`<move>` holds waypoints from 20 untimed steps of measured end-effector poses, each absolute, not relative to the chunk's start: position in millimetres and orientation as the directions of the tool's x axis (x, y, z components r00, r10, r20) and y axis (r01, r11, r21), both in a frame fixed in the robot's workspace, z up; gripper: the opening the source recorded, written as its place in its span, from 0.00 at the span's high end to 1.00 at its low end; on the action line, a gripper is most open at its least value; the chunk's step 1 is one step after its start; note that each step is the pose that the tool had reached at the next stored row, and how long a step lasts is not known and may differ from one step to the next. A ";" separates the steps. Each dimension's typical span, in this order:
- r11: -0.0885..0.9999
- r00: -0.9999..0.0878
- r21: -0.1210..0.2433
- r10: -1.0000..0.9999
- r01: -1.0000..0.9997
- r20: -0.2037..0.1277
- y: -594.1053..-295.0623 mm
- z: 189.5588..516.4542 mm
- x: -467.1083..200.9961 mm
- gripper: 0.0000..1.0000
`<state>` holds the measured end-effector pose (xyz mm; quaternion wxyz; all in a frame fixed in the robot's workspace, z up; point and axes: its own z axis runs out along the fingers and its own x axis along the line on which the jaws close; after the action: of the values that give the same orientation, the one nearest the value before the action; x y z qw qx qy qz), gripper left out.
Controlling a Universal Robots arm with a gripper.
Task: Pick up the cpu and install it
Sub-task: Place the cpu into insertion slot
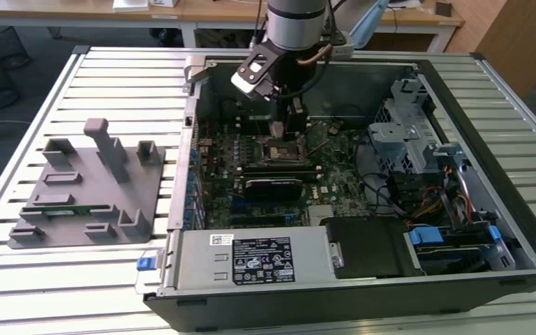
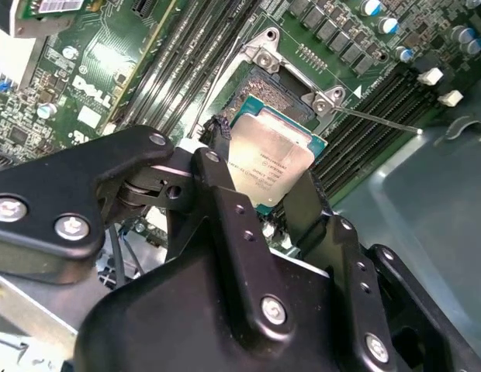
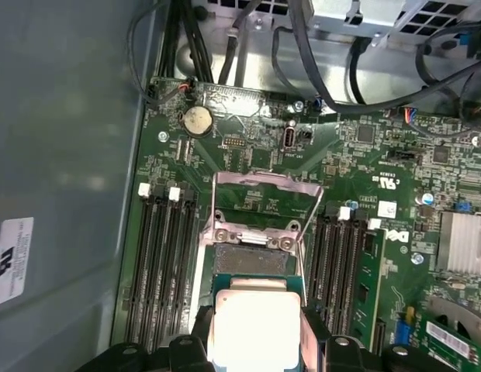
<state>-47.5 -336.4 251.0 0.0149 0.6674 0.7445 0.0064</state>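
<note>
- cpu [image 2: 268, 167] hangs just above the socket [image 3: 252, 260] in the second wrist view, not yet seated. I can't tell if any corner touches the socket.
- fingers [image 2: 225, 201] are narrow, clamped on two opposite edges of the cpu. The edge grip probably keeps its underside free to meet the socket.
- cpu is a flat square with a shiny silver metal lid, faint print and a thin teal-green board rim.
- socket is square with a dark frame and a fine contact field. The metal load plate [image 3: 268, 194] is swung up beyond the socket, so the opening looks free to take the chip.
- fingers are matte black bolted links with silver screws.
- motherboard [image 3: 365, 155] around the socket is green, with black memory slots [image 3: 159, 263] on both sides of it.
- case [image 1: 343, 310] is open grey metal lying flat on the slatted desk [image 1: 109, 77], so the socket faces up.
- judged stage: pick done, placing under way.
</note>
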 end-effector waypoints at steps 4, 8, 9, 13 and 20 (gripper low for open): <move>0.088 -0.087 0.029 0.996 0.996 -0.014 -335.9 244.5 -47.5 0.47; 0.088 -0.087 0.029 0.996 0.996 -0.014 -335.9 237.5 -47.5 0.47; 0.088 -0.087 0.029 0.996 0.996 -0.014 -335.9 236.0 -47.5 0.47; 0.087 -0.087 0.029 0.996 0.996 -0.014 -336.0 230.9 -47.5 0.47; 0.086 -0.085 0.029 0.996 0.996 -0.014 -336.0 222.3 -47.5 0.47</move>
<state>-47.5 -336.0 222.3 0.0150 0.6760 0.7367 0.0062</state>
